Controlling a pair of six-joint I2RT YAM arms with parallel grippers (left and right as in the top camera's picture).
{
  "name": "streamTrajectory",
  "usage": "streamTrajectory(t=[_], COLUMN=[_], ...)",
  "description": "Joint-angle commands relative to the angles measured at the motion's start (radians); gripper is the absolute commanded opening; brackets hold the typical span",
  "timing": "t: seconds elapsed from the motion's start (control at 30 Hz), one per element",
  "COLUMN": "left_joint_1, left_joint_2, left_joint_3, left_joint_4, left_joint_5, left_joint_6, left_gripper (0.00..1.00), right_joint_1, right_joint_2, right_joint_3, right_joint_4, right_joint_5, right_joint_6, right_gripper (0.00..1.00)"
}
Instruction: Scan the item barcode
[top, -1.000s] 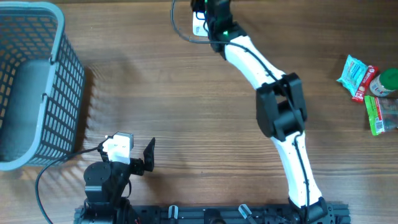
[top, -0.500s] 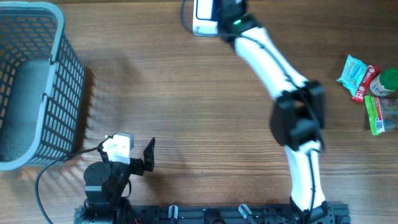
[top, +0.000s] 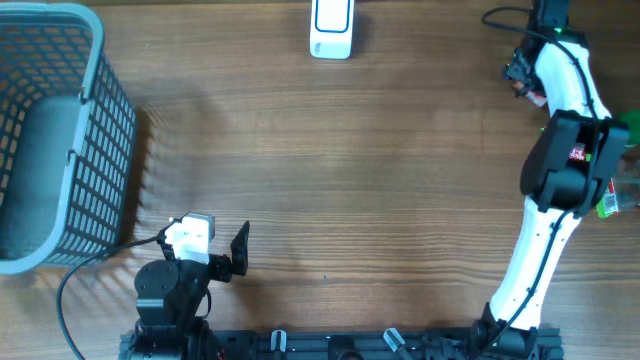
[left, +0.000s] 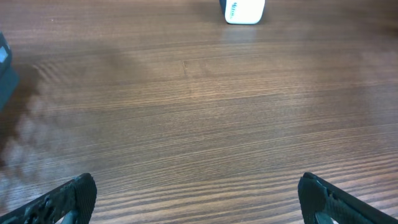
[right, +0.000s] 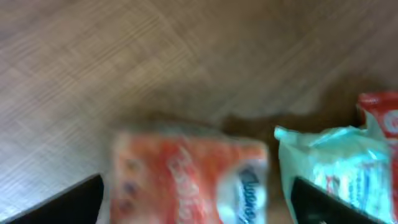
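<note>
A white barcode scanner (top: 331, 30) lies at the table's far edge, also in the left wrist view as the scanner (left: 242, 10). My right gripper (top: 521, 74) hovers at the far right over a blurred orange-red packet (right: 186, 177). In the right wrist view the right gripper (right: 199, 202) is open, and the packet lies between its dark fingertips (right: 84, 200) without touching them. A teal packet (right: 333, 168) sits just to its right. My left gripper (top: 228, 256) rests near the front edge, open and empty, as the left gripper (left: 199, 202) shows in its wrist view.
A grey mesh basket (top: 95, 130) stands at the left. More packaged items (top: 607, 200), green and red, lie at the right edge, mostly hidden behind the right arm (top: 560, 170). Bare wood lies between scanner and left gripper.
The right arm left the scanner at the far edge and swung to the far right above the packets, its jaws now wider apart. The left arm stayed still.
</note>
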Motion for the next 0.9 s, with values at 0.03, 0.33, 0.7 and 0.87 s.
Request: streamTrajectory(t=[0.03,0.33,0.7,0.87], left_joint_1=[0.005,0.005,0.005,0.005], left_joint_2=[-0.006,-0.006,-0.006,-0.006], left_joint_3=[-0.004,-0.005,-0.005,-0.004], left_joint_4=[0.003,0.003,0.003,0.003], left_joint_5=[0.009,0.009,0.009,0.009], left_joint_6=[0.011,0.011,0.011,0.011], left_gripper=[1.0,1.0,1.0,1.0], right_joint_1=[0.007,0.065,0.065,0.065], right_joint_2=[-0.235,-1.111,-1.622,-2.006], right_joint_3=[0.067,0.067,-0.075,-0.755], right_joint_4=[-0.111,-0.326,-0.335,0.172], right_joint_5=[-0.051,-0.389,-0.299,-0.371], right_joint_6=[0.012,0.021,0.019,0.03], right_gripper=[1.0,1.0,1.0,1.0])
